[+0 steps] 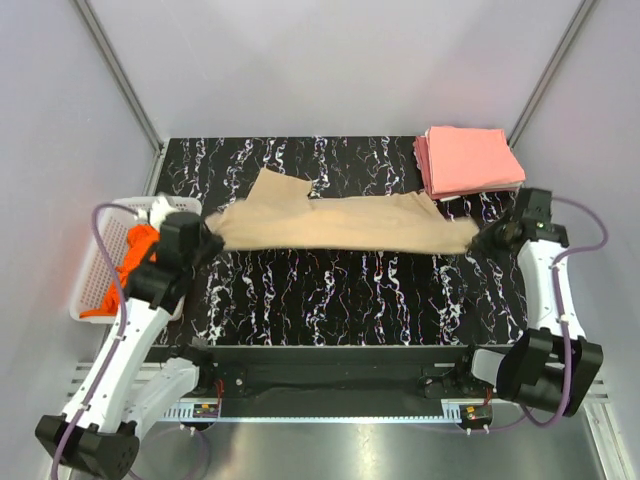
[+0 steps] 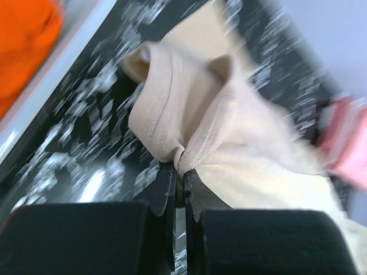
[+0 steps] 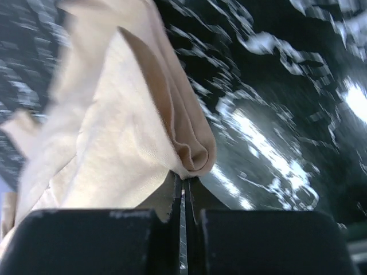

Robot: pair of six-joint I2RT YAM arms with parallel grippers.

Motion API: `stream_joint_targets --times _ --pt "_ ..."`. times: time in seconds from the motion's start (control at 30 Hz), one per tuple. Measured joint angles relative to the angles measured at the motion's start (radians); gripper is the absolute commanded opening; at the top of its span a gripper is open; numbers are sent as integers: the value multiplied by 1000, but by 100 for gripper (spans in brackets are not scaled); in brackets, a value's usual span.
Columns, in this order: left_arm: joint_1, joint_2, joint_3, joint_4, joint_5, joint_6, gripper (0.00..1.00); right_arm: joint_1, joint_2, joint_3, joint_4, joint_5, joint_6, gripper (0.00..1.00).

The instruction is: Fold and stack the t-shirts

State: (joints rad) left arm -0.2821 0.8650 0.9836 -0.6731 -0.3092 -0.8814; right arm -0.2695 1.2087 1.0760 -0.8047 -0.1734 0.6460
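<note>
A tan t-shirt (image 1: 340, 224) hangs stretched in a long band across the black marbled table (image 1: 330, 290). My left gripper (image 1: 207, 240) is shut on its left end, the bunched tan cloth (image 2: 189, 132) pinched between the jaws of the left gripper (image 2: 180, 172). At the other end my right gripper (image 1: 478, 238) is shut on the tan cloth (image 3: 114, 132), a fold of which sits right at the tips of the right gripper (image 3: 183, 180). A stack of folded salmon-pink t-shirts (image 1: 468, 160) lies at the back right. An orange t-shirt (image 1: 130, 262) fills the basket on the left.
A white lattice basket (image 1: 100, 250) stands off the table's left edge, close behind my left arm. Grey walls close in the back and sides. A black rail (image 1: 330, 365) runs along the near edge between the arm bases.
</note>
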Motion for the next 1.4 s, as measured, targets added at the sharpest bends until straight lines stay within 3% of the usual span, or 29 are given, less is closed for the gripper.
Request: stream_joint_targets --times 0.13,0.23,0.5,0.57,0.63,0.67,0.7,0.77,0.83,0.87,0.93,1.13,1.23,1.4 --pt "1 -55 -280 -56 45 -46 0 0 5 -179 -21 27 23 0" --pt "-1 -71 -407 -124 85 -71 0 0 -7 -259 -35 56 43 0" --pt "-1 -140 -423 -150 121 -102 0 0 -122 -356 -31 111 89 0" --pt "-1 -158 -423 -158 131 -114 8 0 -145 -363 -31 111 104 0" --pt "-1 -193 -423 -172 143 -124 17 0 -175 -371 -30 112 123 9" --pt "-1 -214 -423 -180 150 -127 31 0 -192 -378 -31 112 131 13" --pt "-1 -233 -423 -189 154 -128 39 0 -207 -385 -31 112 138 34" --pt "-1 -276 -412 -228 158 -132 59 0 -228 -396 -32 113 160 56" --pt "-1 -303 -380 -272 156 -128 67 0 -251 -402 -32 113 183 86" --pt "-1 -311 -353 -291 152 -119 69 0 -264 -403 -32 112 191 90" --pt "-1 -316 -284 -323 136 -101 75 0 -308 -403 -31 112 202 94" --pt "0 -240 -101 -292 47 0 78 0 -330 -313 -21 99 163 94" --pt "0 -82 -36 -194 42 84 78 5 -262 -219 12 73 121 93" --pt "10 331 141 2 77 267 76 50 -158 -123 51 55 50 93"
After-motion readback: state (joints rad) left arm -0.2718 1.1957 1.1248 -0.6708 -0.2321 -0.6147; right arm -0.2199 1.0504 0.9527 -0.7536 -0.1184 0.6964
